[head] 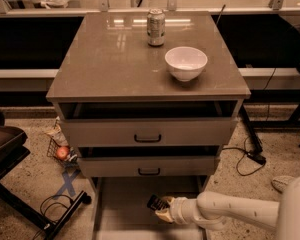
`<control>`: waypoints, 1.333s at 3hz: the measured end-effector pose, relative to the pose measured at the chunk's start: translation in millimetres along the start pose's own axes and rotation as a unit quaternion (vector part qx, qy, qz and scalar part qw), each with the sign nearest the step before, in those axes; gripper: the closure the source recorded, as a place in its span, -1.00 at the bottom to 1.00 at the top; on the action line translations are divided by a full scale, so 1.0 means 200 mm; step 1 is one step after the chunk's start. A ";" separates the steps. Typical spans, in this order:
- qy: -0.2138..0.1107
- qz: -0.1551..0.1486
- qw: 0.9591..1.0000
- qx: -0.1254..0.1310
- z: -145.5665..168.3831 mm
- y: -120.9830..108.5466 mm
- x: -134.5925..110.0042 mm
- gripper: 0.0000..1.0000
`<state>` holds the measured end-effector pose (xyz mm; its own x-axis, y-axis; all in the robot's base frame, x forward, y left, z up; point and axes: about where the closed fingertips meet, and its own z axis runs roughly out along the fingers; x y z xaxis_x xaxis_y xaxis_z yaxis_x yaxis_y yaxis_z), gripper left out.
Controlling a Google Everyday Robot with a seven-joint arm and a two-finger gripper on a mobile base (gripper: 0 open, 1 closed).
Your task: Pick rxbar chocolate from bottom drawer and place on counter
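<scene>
1. Counter (115, 69): soda can (156, 27) upright near the back edge; white bowl (186, 62) in front, slightly right.
2. Bottom drawer (121, 204), open: gripper (161, 210) well above its floor, rxbar chocolate (156, 202) at its tip.
</scene>
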<state>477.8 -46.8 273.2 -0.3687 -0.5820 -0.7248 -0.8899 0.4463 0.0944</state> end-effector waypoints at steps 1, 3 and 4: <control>-0.021 -0.018 0.999 -0.017 -0.23 0.04 -0.08 1.00; -0.014 -0.028 0.999 -0.015 -0.25 0.04 -0.14 1.00; 0.016 -0.046 0.999 -0.008 -0.40 0.08 -0.36 1.00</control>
<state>468.0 -51.3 381.6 -0.2932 -0.6414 -0.7090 -0.9245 0.3793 0.0391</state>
